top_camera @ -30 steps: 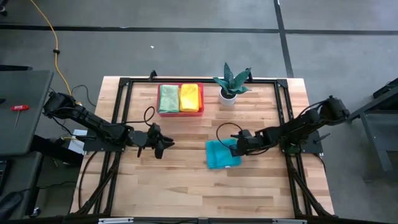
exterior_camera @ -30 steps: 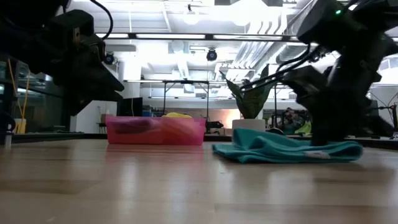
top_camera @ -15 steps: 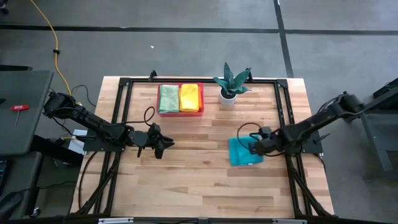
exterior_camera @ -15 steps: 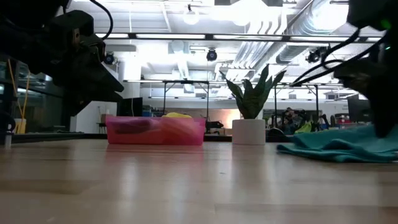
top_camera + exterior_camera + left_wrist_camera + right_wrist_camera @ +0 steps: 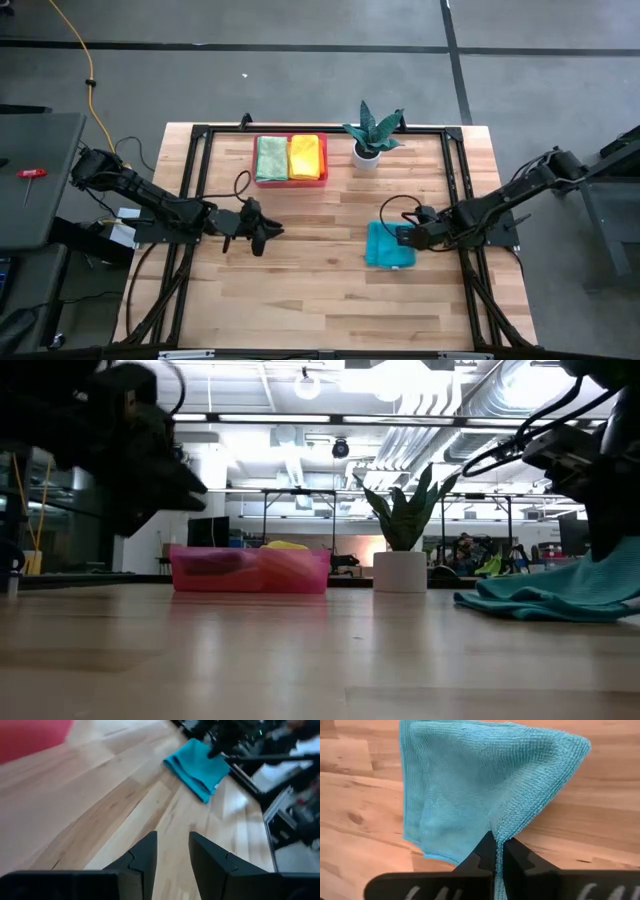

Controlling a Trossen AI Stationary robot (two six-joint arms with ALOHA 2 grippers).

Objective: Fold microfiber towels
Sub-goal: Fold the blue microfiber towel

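Right gripper (image 5: 496, 851) is clamped on the teal towel (image 5: 388, 245), fingers pinched tight on a bunched edge of the cloth; wrist view shows the fabric fanning out from the pinch point, folded over itself in layers. Towel sits on the table (image 5: 300, 300) toward the right edge, roughly mid-depth, just beside the right side rail of the black frame (image 5: 457, 160). In the low view the towel (image 5: 545, 600) lies mostly flat on the wood, with its right part pulled up under the right arm.

Left gripper (image 5: 262, 231) hovers over the left-centre of the table, well apart from the teal towel. Its fingers (image 5: 145, 857) stand slightly parted with a narrow gap, nothing between them. Left wrist view has the teal towel (image 5: 197, 767) far ahead, with the right arm on it.

Pink tray (image 5: 290, 180) sits near the far edge, left of centre, inside the frame. It holds a light green towel (image 5: 271, 157) on the left and a yellow towel (image 5: 306, 155) on the right, side by side and touching. Potted plant (image 5: 368, 132) in a white pot stands just beside the tray on its right, near the far edge.

Other towels are not visible in any view.
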